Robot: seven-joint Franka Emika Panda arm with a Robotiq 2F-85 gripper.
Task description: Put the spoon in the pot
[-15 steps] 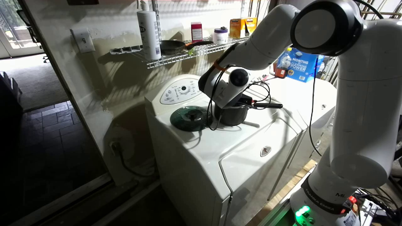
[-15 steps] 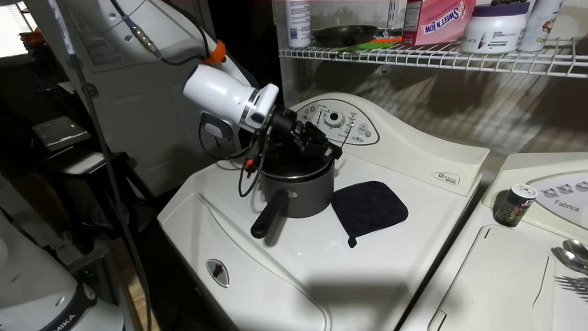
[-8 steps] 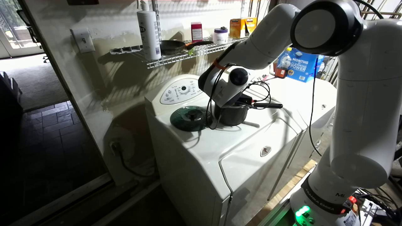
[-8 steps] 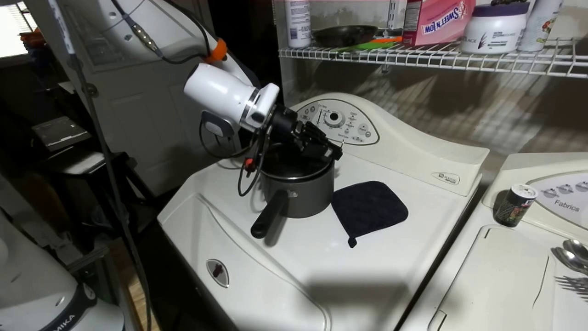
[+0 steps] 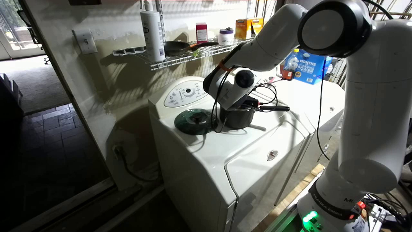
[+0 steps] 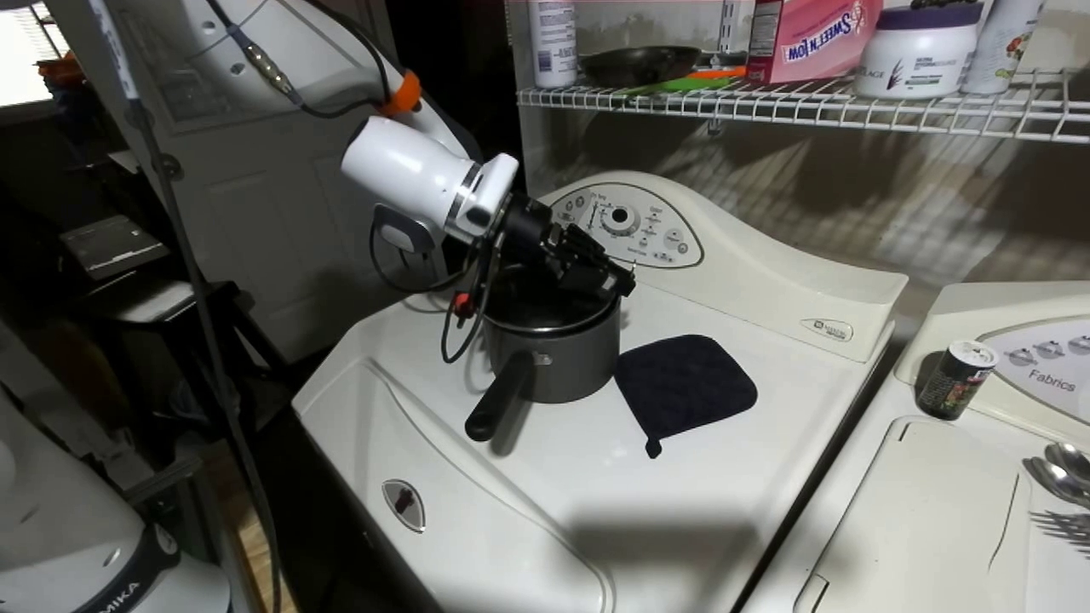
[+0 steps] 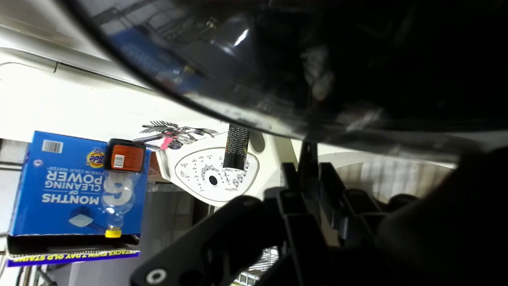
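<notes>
The dark grey pot (image 6: 566, 362) stands on the white appliance, its black handle (image 6: 496, 407) toward the front. It also shows in an exterior view (image 5: 239, 120), and its glossy dark wall (image 7: 238, 85) fills the top of the wrist view. My gripper (image 6: 623, 281) is low over the pot, tips at its far rim. In the wrist view the gripper (image 7: 306, 174) has its jaws a little apart. A narrow dark strip stands between them; I cannot tell whether it is the spoon's handle. The rest of the spoon is hidden; the pot's inside is too dark to read.
A dark lid (image 5: 194, 121) lies beside the pot. A navy potholder (image 6: 685, 383) lies on its other side. A black can (image 6: 955, 380) and loose cutlery (image 6: 1056, 477) are on the neighbouring appliance. A wire shelf (image 6: 809, 106) hangs above. The control panel (image 6: 626, 223) rises behind.
One second ago a thin stick rose from the gripper's tips; now only a small bright bit shows there. The arm and the pot have hardly moved.
</notes>
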